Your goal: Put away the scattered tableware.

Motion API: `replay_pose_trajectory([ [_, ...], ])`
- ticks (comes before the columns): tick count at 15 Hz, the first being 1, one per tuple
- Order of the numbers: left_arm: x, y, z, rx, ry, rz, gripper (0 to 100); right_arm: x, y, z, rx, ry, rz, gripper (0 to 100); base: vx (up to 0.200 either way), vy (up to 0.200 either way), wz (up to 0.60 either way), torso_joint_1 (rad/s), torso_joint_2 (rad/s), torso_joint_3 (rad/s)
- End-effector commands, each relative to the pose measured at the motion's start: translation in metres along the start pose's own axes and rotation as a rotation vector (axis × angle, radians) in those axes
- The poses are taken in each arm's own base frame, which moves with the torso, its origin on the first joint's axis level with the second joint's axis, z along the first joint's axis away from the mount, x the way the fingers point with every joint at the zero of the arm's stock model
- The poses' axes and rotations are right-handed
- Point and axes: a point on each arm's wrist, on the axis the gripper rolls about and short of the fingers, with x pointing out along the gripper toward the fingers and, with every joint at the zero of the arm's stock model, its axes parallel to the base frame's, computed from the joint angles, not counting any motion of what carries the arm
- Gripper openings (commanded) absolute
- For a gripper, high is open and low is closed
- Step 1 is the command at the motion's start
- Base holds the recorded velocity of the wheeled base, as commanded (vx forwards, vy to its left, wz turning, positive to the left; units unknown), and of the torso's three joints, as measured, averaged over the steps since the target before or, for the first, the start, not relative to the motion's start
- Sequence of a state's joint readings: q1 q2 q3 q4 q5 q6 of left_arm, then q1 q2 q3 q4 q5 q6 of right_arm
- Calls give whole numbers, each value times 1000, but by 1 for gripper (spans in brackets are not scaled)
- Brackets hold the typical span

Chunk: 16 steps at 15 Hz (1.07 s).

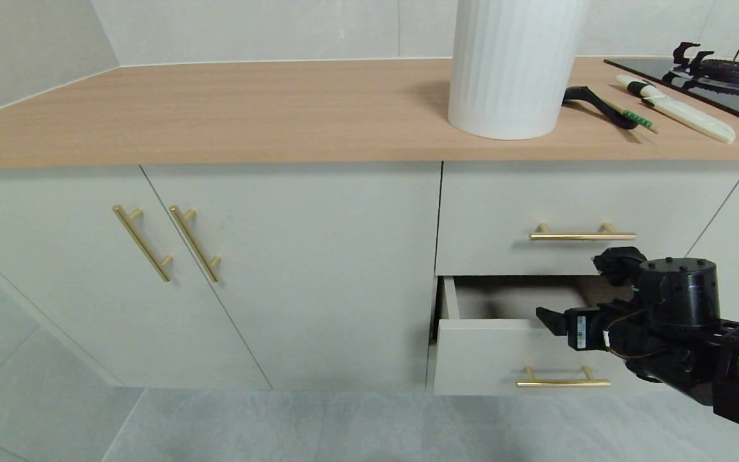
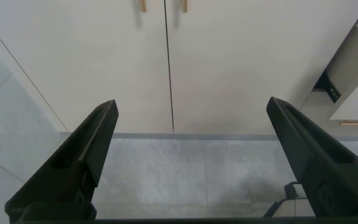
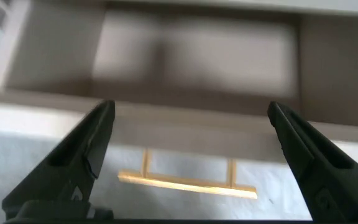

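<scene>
On the wooden counter, at the right, lie a white knife, a thin stick with a green-patterned end and a black-handled utensil. Below them the lower drawer stands pulled out, its gold handle facing me. My right gripper hangs open just above the drawer's front edge, far below the counter items. In the right wrist view this gripper points into the drawer, above its handle. My left gripper is open, holds nothing, and faces the cabinet doors low near the floor.
A tall white ribbed container stands on the counter beside the utensils. A black gas stove sits at the far right. The upper drawer is closed. Two cabinet doors with gold handles are shut at the left. Grey tiled floor lies below.
</scene>
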<state>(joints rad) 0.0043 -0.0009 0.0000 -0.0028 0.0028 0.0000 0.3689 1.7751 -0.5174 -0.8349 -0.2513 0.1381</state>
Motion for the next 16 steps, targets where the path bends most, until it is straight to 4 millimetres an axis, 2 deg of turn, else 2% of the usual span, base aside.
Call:
replay_pose_trajectory([
  [1,0,0,0,0,1,1,100,3,1,-2,0,5,0,100,0,0,0,0,0,0],
  [6,0,0,0,0,1,1,100,11,1,-11,-11,39,-31,100,0,0,0,0,0,0],
  [12,0,0,0,0,1,1,100,5,0,-9,-12,35,-31,100,0,0,0,0,0,0],
  [16,0,0,0,0,1,1,100,-7,-2,-7,-32,99,-24,100,0,0,0,0,0,0],
])
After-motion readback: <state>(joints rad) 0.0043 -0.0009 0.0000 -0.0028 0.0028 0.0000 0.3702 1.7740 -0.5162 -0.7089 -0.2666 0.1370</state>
